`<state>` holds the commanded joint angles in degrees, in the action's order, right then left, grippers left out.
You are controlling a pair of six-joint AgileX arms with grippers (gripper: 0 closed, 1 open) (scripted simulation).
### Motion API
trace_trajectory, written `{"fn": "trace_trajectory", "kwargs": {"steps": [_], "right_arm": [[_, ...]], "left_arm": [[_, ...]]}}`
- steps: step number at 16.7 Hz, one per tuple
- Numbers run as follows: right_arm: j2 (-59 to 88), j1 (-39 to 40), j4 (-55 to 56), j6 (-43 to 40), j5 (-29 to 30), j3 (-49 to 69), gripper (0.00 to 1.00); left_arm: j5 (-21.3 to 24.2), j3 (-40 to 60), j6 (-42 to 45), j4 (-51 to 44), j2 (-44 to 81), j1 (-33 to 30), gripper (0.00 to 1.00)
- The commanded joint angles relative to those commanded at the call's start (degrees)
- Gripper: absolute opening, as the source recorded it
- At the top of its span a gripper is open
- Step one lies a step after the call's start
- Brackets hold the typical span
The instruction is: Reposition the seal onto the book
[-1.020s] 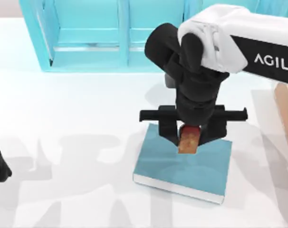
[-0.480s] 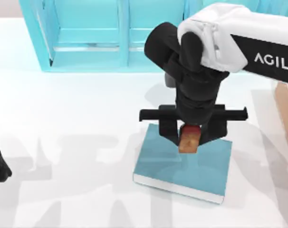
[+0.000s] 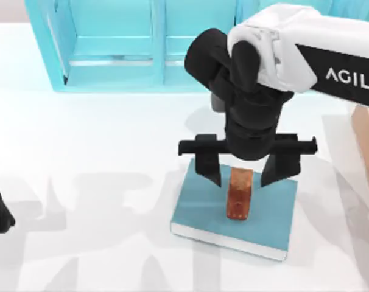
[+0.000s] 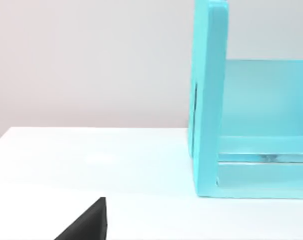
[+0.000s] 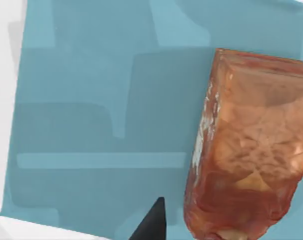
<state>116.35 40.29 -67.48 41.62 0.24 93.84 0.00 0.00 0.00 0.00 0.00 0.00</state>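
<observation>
Fingers of the right gripper [image 3: 249, 171] stand spread wide in the top view, one dark finger on each side of the seal [image 3: 238, 194], with clear gaps between them and the block. The seal lies on its side on the book [image 3: 203, 207], toward the middle of the teal cover, and appears to rest there on its own, gripped by nothing. The book lies flat on the white table [image 3: 99, 158], in front of the cyan bookshelf [image 3: 111, 42]; a tan wooden box [image 3: 367, 137] sits at the table's right edge. The left arm is parked at the table's left edge.

From the left wrist view, one end of the bookshelf [image 4: 211, 100] rises off the table [image 4: 91, 160]. A dark wedge shows at the frame's lower edge; whether the left fingers are spread or together cannot be told.

From the right wrist view, the seal [image 5: 246, 145] lies on the book's cover [image 5: 101, 125], well inside its edges, with one dark fingertip [image 5: 154, 222] just beside it and not touching.

The step in hand looks like the release and retreat. It would be done well by a straight upward lift with the fingers held apart, so that neither one brushes the lying block and shifts it.
</observation>
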Motion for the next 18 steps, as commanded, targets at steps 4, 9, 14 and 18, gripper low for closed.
{"fn": "trace_trajectory", "kwargs": {"steps": [4,9,14,18], "right_arm": [[0.00,0.00,0.00,0.00,0.00,0.00,1.00],[0.00,0.00,0.00,0.00,0.00,0.00,1.00],[-0.28,-0.08,-3.07,-0.02,0.02,2.75,1.00],[-0.66,-0.12,-6.51,-0.06,-0.01,5.83,1.00]], "left_arm": [[0.00,0.00,0.00,0.00,0.00,0.00,1.00],[0.00,0.00,0.00,0.00,0.00,0.00,1.00],[0.00,0.00,0.00,0.00,0.00,0.00,1.00],[0.00,0.00,0.00,0.00,0.00,0.00,1.00]]}}
